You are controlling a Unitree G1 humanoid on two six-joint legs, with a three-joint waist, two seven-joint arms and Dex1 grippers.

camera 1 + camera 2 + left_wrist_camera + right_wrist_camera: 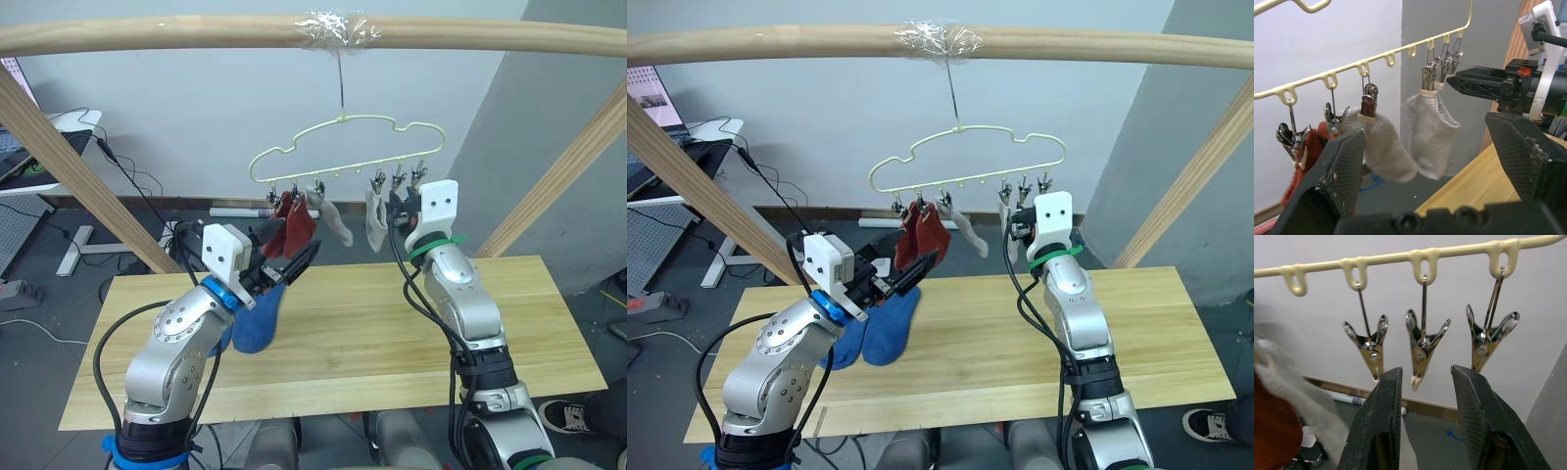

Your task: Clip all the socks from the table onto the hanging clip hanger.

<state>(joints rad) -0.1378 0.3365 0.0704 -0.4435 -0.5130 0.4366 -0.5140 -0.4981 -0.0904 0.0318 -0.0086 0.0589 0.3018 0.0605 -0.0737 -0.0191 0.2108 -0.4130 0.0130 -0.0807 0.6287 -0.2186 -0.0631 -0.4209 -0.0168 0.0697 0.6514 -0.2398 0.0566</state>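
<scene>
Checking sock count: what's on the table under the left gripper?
Two blue socks lie on the table below the open left gripper, partly overlapping. The left arm covers their far ends, so anything tucked beneath there can't be seen.

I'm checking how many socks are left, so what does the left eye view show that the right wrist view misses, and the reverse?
Left eye view alone: blue socks lying below the left gripper, on the table, and the hanger's hook taped to the wooden pole. Right wrist view alone: a close look at three steel clips, the two rightmost empty, with the open right gripper just below. Both show the clip hanger, a rust-red sock and a grey sock.
</scene>
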